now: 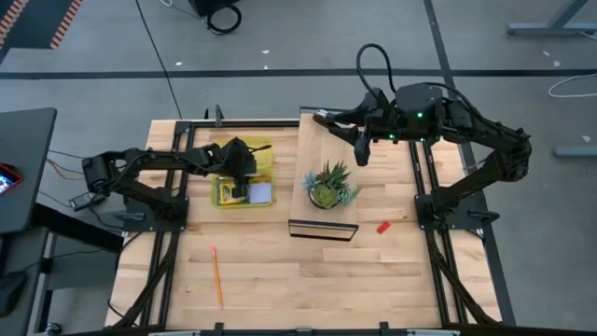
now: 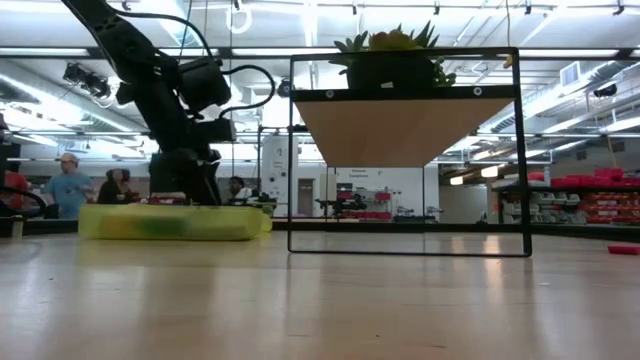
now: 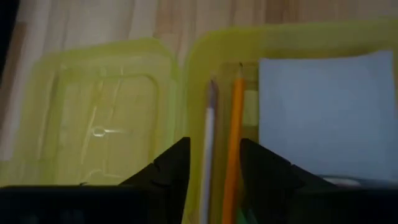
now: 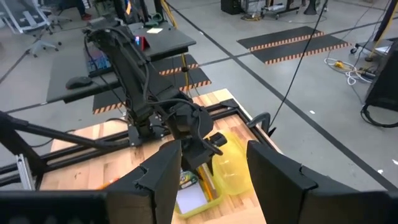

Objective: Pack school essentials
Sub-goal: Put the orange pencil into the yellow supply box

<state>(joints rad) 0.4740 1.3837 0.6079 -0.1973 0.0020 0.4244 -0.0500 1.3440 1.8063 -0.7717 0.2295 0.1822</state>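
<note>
Directly beneath left end effector (image 3: 214, 165), parted and grasping nothing: thin orange pencil (image 3: 234, 137) and pale pink pencil (image 3: 209, 143), inside translucent yellow-green plastic case (image 3: 217, 56), beside pale blue square pad (image 3: 323, 115). Risk: dragging pencils out on withdrawal. Right end effector (image 4: 208, 165) spread, idle.

You're working on a table (image 1: 308, 271) of pale planked wood with a smooth, faintly glossy finish, framed by black metal rails (image 1: 440, 271). Near its left edge sits a translucent yellow-green plastic case (image 3: 211, 56), smooth and slightly shiny, its moulded lid (image 3: 99, 118) lying open. Inside you see a matt pale blue paper pad (image 3: 323, 118) and two thin, smooth-painted pencils (image 3: 234, 143). The gripper fingers (image 3: 171, 171) look like matt black plastic.
</note>
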